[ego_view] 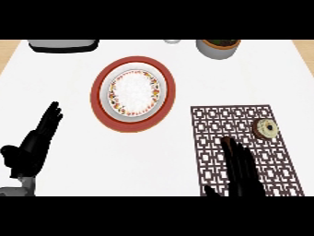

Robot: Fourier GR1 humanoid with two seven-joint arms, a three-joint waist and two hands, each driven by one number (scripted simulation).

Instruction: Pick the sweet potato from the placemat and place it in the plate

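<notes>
The sweet potato [266,129], a reddish-brown piece, lies left of a small tan round cupcake with a dark centre near the right edge of the brown patterned placemat [247,117]. The plate [133,92], white with a flowered band and a wide red rim, stands to the upper left of the placemat with nothing on it. My right hand [241,173] hovers over the lower part of the placemat with fingers straight, its fingertips right at the sweet potato, partly covering it. My left hand [31,147] rests open at the lower left, fingers up.
Along the counter's far edge stand a dark grey appliance [61,45] at the left, a small pale object [172,41] in the middle and a grey pot holding something dark [218,47] at the right. The counter [64,73] is white.
</notes>
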